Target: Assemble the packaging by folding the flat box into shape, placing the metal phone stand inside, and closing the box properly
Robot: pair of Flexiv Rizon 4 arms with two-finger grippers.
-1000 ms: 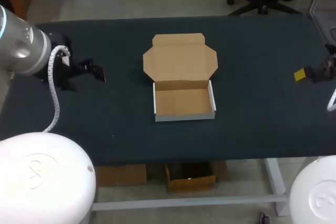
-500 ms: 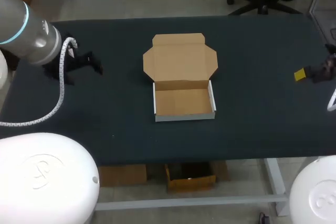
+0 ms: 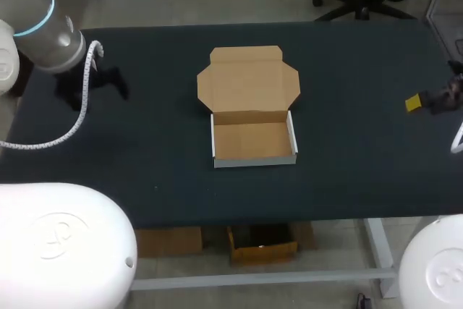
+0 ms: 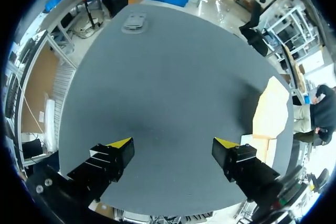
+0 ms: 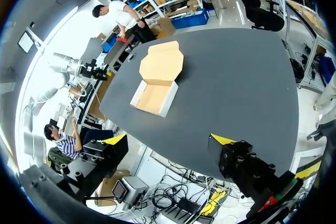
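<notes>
The cardboard box (image 3: pixel 251 110) lies in the middle of the table, its tray folded up with white walls and its lid flat and open behind it. It also shows as the box (image 5: pixel 157 77) and the box (image 4: pixel 270 108) in the wrist views. A flat grey metal piece (image 4: pixel 135 22), by its look the phone stand, rests near the table's far left corner. My left gripper (image 3: pixel 116 83) hovers open over bare table left of the box; its jaws (image 4: pixel 173 145) hold nothing. At the table's right edge, my right gripper (image 3: pixel 423 101) is open and empty (image 5: pixel 168 140).
The black table (image 3: pixel 347 70) is bare around the box on all sides. The left arm's white cable (image 3: pixel 79 117) hangs over the table's left part. The table's front edge (image 3: pixel 289 218) runs just ahead of the box.
My left arm has drawn back toward the far left, carrying its open gripper away from the box. The right arm and the box have not moved.
</notes>
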